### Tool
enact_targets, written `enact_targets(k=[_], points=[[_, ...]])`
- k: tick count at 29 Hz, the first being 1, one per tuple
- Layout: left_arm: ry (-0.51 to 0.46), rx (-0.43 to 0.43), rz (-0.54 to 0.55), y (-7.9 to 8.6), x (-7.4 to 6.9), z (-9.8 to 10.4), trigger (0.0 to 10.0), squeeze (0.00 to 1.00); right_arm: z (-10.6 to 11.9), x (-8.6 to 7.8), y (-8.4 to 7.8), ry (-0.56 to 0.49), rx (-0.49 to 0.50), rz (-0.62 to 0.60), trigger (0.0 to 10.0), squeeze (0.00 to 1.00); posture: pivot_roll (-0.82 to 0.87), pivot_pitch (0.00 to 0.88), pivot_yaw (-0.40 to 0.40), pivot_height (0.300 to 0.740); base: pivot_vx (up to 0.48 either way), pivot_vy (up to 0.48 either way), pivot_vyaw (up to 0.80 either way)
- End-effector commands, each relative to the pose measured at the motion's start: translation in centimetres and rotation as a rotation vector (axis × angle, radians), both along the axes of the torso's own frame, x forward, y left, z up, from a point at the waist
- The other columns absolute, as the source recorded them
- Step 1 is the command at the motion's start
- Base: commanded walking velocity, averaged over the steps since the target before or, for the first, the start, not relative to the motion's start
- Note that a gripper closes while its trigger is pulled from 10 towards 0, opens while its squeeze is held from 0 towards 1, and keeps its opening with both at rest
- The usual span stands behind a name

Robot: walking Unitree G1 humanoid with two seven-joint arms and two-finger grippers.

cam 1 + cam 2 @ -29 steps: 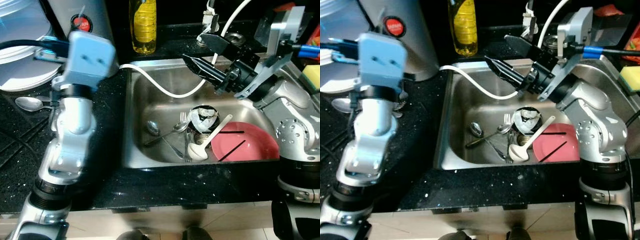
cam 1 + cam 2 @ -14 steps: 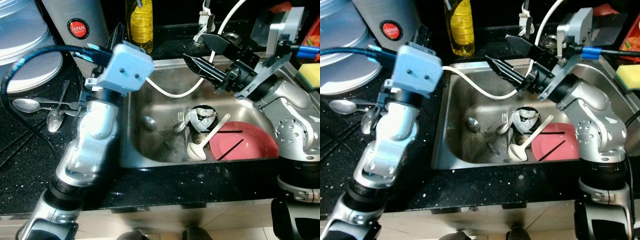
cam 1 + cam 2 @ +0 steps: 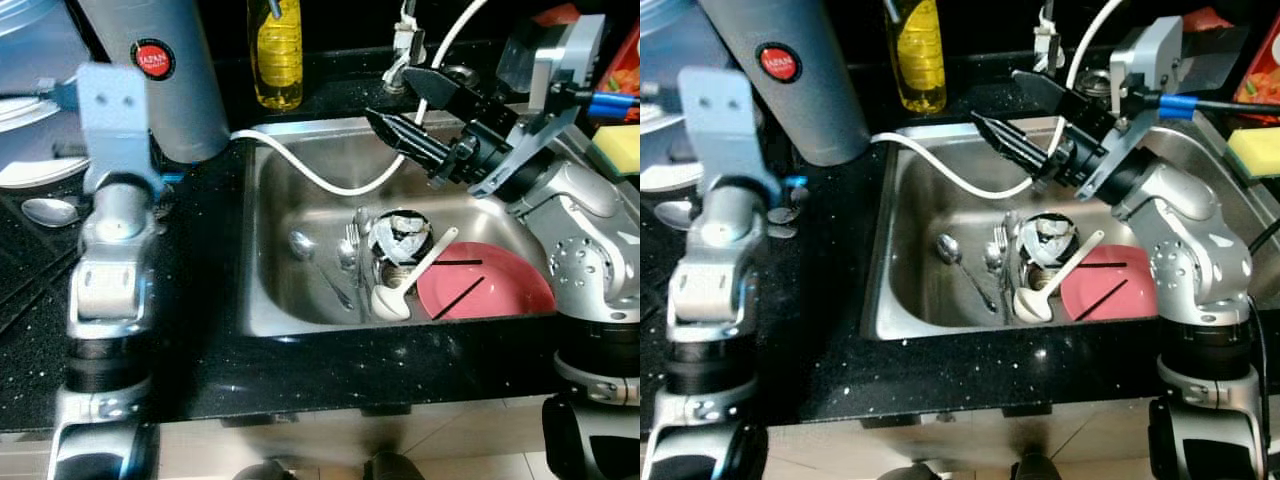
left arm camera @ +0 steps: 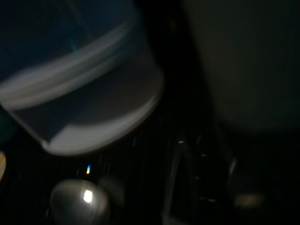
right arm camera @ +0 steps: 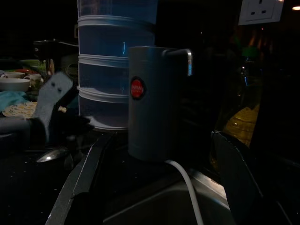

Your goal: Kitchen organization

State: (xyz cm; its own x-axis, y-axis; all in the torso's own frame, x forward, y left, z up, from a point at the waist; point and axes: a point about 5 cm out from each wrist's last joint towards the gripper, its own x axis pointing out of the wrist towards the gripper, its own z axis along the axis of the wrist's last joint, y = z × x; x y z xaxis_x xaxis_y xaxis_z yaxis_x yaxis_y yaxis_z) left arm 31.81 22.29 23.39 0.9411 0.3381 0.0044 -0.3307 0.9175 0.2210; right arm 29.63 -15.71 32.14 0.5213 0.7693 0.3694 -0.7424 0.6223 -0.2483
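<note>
The steel sink [image 3: 300, 160] holds a spoon [image 3: 301, 243], a fork [image 3: 350, 240], a black-and-white bowl [image 3: 402, 236], a white ladle [image 3: 392, 303] and a pink plate [image 3: 500, 290] with two chopsticks across it. My right gripper [image 3: 388, 96] hangs open above the sink's back edge, with nothing between its fingers [image 5: 84, 180]. My left arm [image 3: 110, 230] stands over the black counter left of the sink, its wrist box [image 3: 110, 100] hiding the gripper. Spoons lie on that counter [image 3: 45, 210] [image 3: 780, 215], and one spoon bowl [image 4: 79, 201] glints in the dark left wrist view.
A grey flask with a red label [image 3: 160, 70] and a yellow bottle [image 3: 278, 50] stand behind the sink. A white hose [image 3: 330, 182] curves across the basin. Stacked clear containers [image 5: 115, 61] sit at the far left, a yellow sponge [image 3: 622, 150] at the right.
My left arm swung toward the sink half a second ago and is now back over the counter on the left. The cutlery in the sink lies differently. The right arm has held still.
</note>
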Motion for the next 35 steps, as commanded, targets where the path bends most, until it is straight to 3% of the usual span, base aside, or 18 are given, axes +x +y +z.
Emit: enact_targets(k=[1,2,7,8,9,10,15,17,18,19,22,25,29,32,33,34,35], points=[[0.066,0.029,-0.002,1.0,-0.5,-0.9,10.0,1.00,-0.2,0.0,0.3,-0.001,-0.009,0.010,10.0,0.00,-0.04,0.107,0.093,0.740,0.000,0.000,0.00],[0.087,0.062,-0.013,1.2,-0.8,-1.1,10.0,1.00,-0.2,0.0,0.3,-0.001,-0.010,0.009,10.0,0.00,-0.04,0.108,0.093,0.740,0.000,0.000,0.00],[0.103,0.042,0.051,2.3,-1.6,-1.1,10.0,1.00,-0.2,0.0,0.2,0.000,-0.012,0.008,10.0,0.00,-0.03,0.108,0.091,0.740,0.000,0.000,0.00],[0.111,-0.056,0.163,3.6,-2.0,-1.4,10.0,1.00,-0.2,0.1,0.3,0.000,-0.010,0.011,10.0,0.00,-0.02,0.107,0.089,0.740,0.000,0.000,0.00],[0.111,-0.056,0.163,3.6,-2.0,-1.4,10.0,1.00,-0.2,0.1,0.3,0.000,-0.010,0.011,10.0,0.00,-0.02,0.107,0.089,0.740,0.000,0.000,0.00],[0.120,-0.112,0.217,4.3,-2.0,-1.6,10.0,1.00,-0.3,0.1,0.4,0.000,-0.008,0.015,10.0,0.00,-0.03,0.107,0.087,0.740,0.000,0.000,0.00],[0.134,-0.161,0.217,4.3,-1.8,-1.6,10.0,1.00,-0.3,0.1,0.5,0.000,-0.007,0.021,10.0,0.00,-0.03,0.105,0.087,0.740,0.000,0.000,0.00],[0.178,-0.256,0.199,3.7,-1.6,-2.2,10.0,1.00,-0.3,0.1,0.4,0.001,-0.012,0.016,10.0,0.00,-0.03,0.107,0.089,0.740,0.000,0.000,0.00],[0.191,-0.315,0.189,3.4,-1.5,-2.6,10.0,0.00,-0.3,0.1,0.4,0.001,-0.012,0.015,10.0,0.00,-0.03,0.107,0.089,0.740,0.000,0.000,0.00],[0.191,-0.315,0.189,3.4,-1.5,-2.6,10.0,0.00,-0.3,0.1,0.4,0.001,-0.012,0.015,10.0,0.00,-0.03,0.107,0.089,0.740,0.000,0.000,0.00],[0.197,-0.423,0.163,2.4,-1.1,-2.7,10.0,0.00,-0.3,0.1,0.3,0.001,-0.012,0.012,10.0,0.00,-0.03,0.106,0.090,0.740,0.000,0.000,0.00],[0.199,-0.414,0.137,1.7,-0.3,-2.2,10.0,0.00,-0.3,0.1,0.5,-0.001,-0.011,0.014,10.0,0.00,-0.03,0.105,0.092,0.740,0.000,0.000,0.00],[0.207,-0.421,0.149,1.8,-0.3,-2.3,10.0,0.00,-0.3,0.1,0.5,-0.002,-0.011,0.015,10.0,0.00,-0.04,0.105,0.096,0.740,0.000,0.000,0.00],[0.245,-0.483,0.198,2.0,-0.8,-3.4,10.0,0.00,-0.3,0.0,0.4,-0.002,-0.009,0.010,10.0,0.00,-0.03,0.106,0.097,0.740,0.000,0.000,0.00],[0.257,-0.507,0.226,2.1,-1.0,-3.8,7.8,0.00,-0.3,0.0,0.4,-0.002,-0.009,0.008,10.0,0.00,-0.03,0.106,0.097,0.740,0.000,0.000,0.00],[0.257,-0.507,0.226,2.1,-1.0,-3.8,7.8,0.00,-0.3,0.0,0.4,-0.002,-0.009,0.008,10.0,0.00,-0.03,0.106,0.097,0.740,0.000,0.000,0.00],[0.265,-0.517,0.248,2.1,-1.3,-4.1,6.5,0.00,-0.4,0.0,0.4,-0.001,-0.009,0.008,10.0,0.00,-0.03,0.106,0.098,0.740,0.000,0.000,0.00]])
